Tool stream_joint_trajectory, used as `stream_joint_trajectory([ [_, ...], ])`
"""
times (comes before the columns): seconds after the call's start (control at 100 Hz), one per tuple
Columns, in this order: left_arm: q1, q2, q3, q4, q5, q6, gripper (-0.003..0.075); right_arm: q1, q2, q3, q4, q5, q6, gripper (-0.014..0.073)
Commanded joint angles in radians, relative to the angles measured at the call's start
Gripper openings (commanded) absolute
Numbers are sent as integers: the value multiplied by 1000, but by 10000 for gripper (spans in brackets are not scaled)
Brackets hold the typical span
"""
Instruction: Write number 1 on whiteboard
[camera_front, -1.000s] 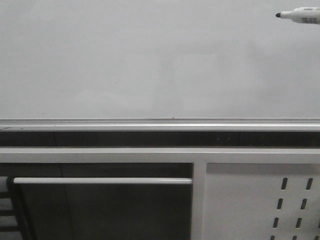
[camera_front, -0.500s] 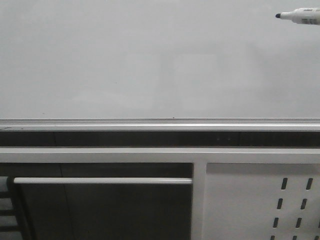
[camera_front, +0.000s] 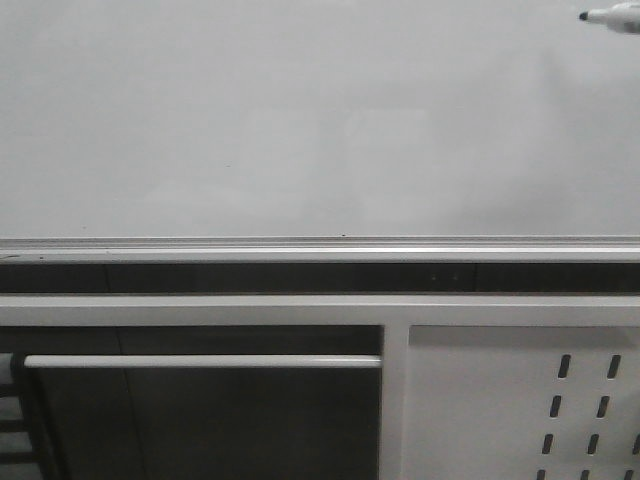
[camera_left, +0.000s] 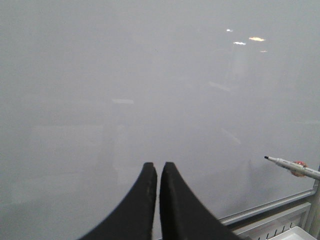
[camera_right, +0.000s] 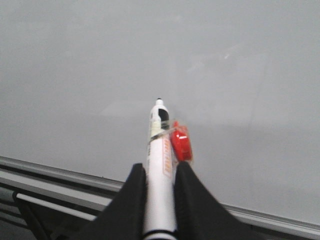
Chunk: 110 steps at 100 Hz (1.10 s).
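Since half a second ago the marker (camera_front: 612, 17) sits higher and further right against the whiteboard (camera_front: 300, 120), only its front end showing at the board's upper right corner. Its long axis lies nearly level there, black tip pointing left over the board. It has a white barrel with a small red piece fixed beside it. The right gripper (camera_right: 160, 172) is clamped on the barrel; the left gripper (camera_left: 157, 172) has its jaws pressed together, holding nothing. No stroke shows on the glossy white-grey board. Below its silver rail (camera_front: 320, 246) stands a white perforated panel (camera_front: 520, 400).
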Motion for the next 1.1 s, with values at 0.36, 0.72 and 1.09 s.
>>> stream_joint_trajectory([
  [0.36,-3,13,-21,25,-40,-9,-18,197,358,52,162,-565,-229,-50],
  [0.72,-3,13,-21,25,-40,-9,-18,212,427,76,176,-700,-276,-50],
  [1.09,-3,13,-21,27,-31,-4,-18,210,427,70,204,-746,-325,-50],
])
